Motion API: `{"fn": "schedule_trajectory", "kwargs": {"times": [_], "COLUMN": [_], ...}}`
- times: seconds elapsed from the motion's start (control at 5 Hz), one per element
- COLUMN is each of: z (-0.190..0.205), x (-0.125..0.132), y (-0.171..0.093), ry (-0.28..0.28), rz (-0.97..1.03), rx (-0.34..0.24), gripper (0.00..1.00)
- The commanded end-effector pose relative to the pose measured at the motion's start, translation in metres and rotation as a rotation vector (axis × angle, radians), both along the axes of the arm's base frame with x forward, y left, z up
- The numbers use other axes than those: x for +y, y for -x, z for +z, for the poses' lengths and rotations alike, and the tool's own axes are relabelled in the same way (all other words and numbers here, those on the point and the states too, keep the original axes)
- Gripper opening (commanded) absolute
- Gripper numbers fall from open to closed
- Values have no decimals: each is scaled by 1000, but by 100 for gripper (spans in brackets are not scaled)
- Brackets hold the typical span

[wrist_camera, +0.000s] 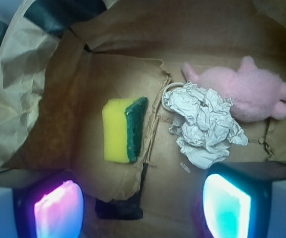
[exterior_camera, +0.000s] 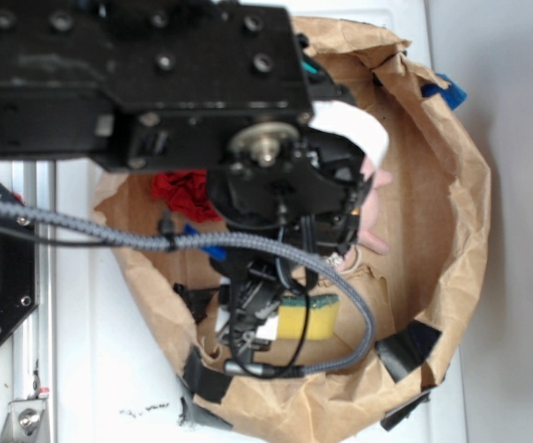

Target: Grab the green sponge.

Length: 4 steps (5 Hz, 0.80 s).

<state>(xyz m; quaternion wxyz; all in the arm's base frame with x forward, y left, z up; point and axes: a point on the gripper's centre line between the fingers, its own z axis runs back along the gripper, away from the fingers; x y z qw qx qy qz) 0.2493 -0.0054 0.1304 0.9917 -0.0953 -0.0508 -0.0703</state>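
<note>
Gripper point(wrist_camera: 140, 206) pads sit wide apart at the bottom of my wrist view, one finger point(wrist_camera: 56, 208) glowing pink-violet on the left of the picture and the other lit teal on the right, with nothing between them but brown paper and black tape. I read the jaws as open and empty.

From the wrist camera I see the green sponge point(wrist_camera: 124, 130) lying flat on the floor of the crumpled brown paper bag point(wrist_camera: 19, 99), above the gap between the pads and nearer the pink one, well clear of both. Its yellow foam faces the left of the picture and its dark green scouring layer runs along the side toward the crumpled white paper wad point(wrist_camera: 204, 126). That wad lies just beside the sponge, apart from it, and touches a pink plush toy point(wrist_camera: 254, 91) behind it. A strip of black tape point(wrist_camera: 120, 208) lies on the bag floor below the sponge.

On the exterior camera the black arm point(exterior_camera: 137, 83) hangs over the bag and hides much of the inside. I can make out the sponge beside the wrist hardware, and a red cloth point(exterior_camera: 185, 192) further back, partly covered by the arm.
</note>
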Motion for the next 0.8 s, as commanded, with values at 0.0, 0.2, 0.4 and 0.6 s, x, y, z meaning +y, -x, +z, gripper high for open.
{"fn": "schedule_trajectory", "kwargs": {"times": [0.0, 0.2, 0.4, 0.6], "z": [4, -7, -11, -15], "x": [-10, -10, -9, -9], "y": [-1, -1, -2, -5], "ry": [50, 40, 63, 103], "rz": [68, 73, 79, 67], "rx": [-3, 14, 35, 79], "gripper": [100, 100, 100, 100]}}
